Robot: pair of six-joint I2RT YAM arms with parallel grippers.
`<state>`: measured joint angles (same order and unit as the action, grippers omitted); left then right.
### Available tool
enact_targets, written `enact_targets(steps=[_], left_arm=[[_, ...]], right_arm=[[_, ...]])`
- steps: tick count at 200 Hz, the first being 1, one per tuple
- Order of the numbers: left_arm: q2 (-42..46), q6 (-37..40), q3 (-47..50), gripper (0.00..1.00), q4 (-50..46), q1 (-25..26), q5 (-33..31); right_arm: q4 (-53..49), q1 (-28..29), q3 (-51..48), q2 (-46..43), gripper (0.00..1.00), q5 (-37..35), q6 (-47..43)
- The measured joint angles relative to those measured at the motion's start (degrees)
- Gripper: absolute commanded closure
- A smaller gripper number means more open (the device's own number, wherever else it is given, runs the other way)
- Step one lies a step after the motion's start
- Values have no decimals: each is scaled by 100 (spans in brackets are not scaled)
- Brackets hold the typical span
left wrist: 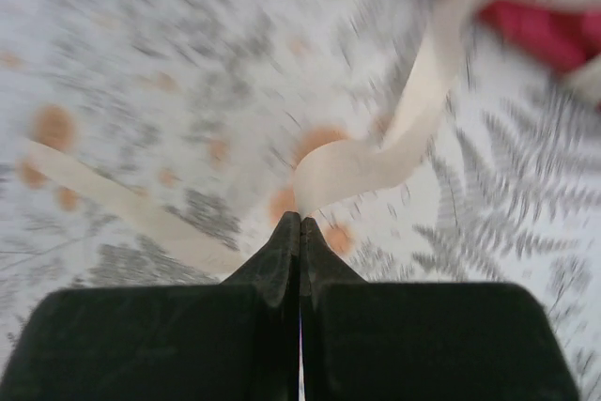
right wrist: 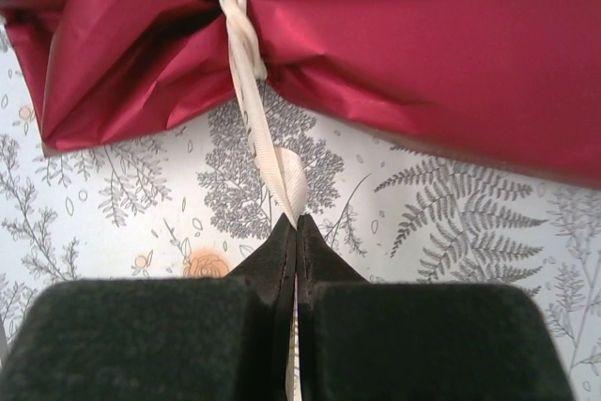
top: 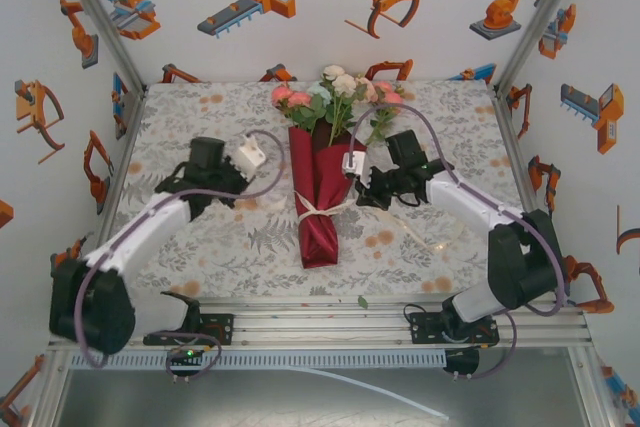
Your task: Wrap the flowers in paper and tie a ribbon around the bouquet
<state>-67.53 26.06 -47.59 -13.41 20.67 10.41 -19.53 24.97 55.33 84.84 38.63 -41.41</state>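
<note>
Left wrist: left hand [left wrist: 300, 223] clamped on the ribbon [left wrist: 376, 157] — right wrist: right hand [right wrist: 297, 224] too, beside the paper [right wrist: 423, 44].

Deep crimson paper [top: 320, 222], glossy, going darker maroon in its folds. The ribbon [right wrist: 246, 44] is cream-white. The flowers [top: 335, 92] are pink, white and pale green, with green stems and leaves. White tablecloth [top: 230, 242], printed with grey ferns and orange blossoms. White walls [top: 300, 47], dotted with orange-and-grey robot pictures.
</note>
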Motion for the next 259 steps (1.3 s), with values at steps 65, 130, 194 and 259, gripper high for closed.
enact_targets(steps=[65,130,194,259], left_arm=[[855,-1838,997,100,1491,-42,667],[1338,-2457,1145,100,1950,-42,879],[1447,-2527,1257,100,1961,-42,1182],[2452,-2212,1163,100,841,-44,966]], right_arm=[[1591,96,63,258,91,74,2129],[2312,901,2334,2426,43,-529,4572],[90,809,4798,3296,24,-1051,5064],[-1456,492,4079,2844,31,-1392,4647]])
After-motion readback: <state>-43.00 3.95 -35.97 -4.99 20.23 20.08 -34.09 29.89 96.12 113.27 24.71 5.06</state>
